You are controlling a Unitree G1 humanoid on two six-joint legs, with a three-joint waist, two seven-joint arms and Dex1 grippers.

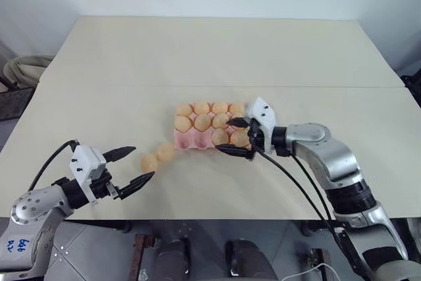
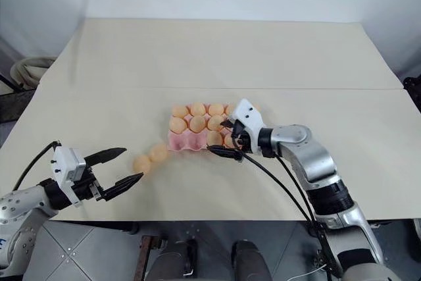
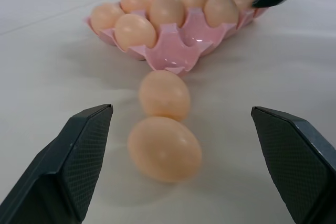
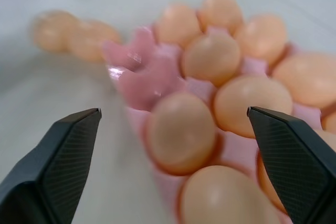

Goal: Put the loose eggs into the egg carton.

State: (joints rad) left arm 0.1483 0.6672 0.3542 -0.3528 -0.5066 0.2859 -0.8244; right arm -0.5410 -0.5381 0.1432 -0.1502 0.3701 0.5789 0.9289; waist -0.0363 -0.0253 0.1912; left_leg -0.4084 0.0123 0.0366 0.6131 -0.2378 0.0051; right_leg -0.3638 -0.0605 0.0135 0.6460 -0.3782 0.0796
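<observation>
Beige counter carries the carton, nearly full, right pincer wide open over its near cups, left pincer open and aimed at two loose eggs beside it.

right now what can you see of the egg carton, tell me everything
The egg carton is a flat, lidless pink tray of moulded round cups, glossy on its ridges, lying flat near the middle of the pale table. Most cups hold peach-orange eggs; the near row's left cups are empty. Two loose eggs lie just off its near left corner, apart from it. The right gripper, open, hovers at its right end.
</observation>
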